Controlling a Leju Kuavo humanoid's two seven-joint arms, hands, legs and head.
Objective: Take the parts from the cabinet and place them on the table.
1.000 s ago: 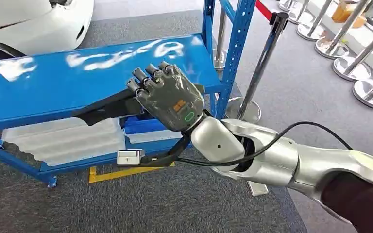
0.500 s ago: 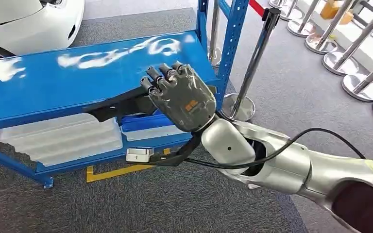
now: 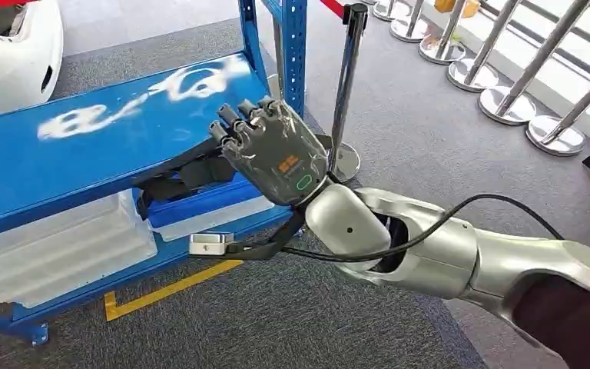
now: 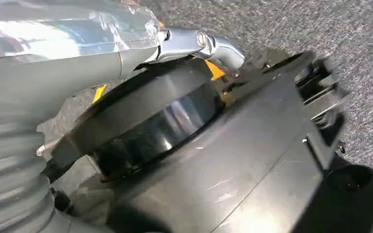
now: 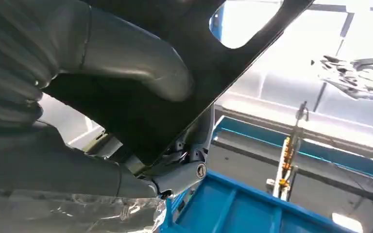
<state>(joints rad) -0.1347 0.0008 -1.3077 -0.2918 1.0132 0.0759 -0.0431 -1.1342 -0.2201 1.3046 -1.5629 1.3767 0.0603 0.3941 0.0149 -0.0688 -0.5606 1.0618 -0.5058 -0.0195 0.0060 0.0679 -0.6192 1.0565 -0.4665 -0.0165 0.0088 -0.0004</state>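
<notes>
Between the earlier frames and this one your whole head view swung, so the blue cabinet [image 3: 84, 146] slid toward the left edge; against that shift, the right hand [image 3: 273, 150] stayed curled around the black part [image 3: 180, 177] at the front edge of the top shelf. You saw the part held free in front of the shelf lip, beside the clear plastic trays [image 3: 61, 246] on the lower shelf. Your right wrist view showed the thumb [image 5: 126, 63] pressed flat on the part's dark surface [image 5: 175, 102], fingers clenched around it. Open grey carpet [image 3: 430, 146] lay to your right. Obstacles there: a blue upright post [image 3: 296, 46] just behind the hand and a chrome barrier pole [image 3: 346, 84] close beside it, with more pole bases [image 3: 507, 104] farther off. Your left wrist view showed that hand's ribbed cover [image 4: 9, 165]; you could not tell how its fingers lay.
</notes>
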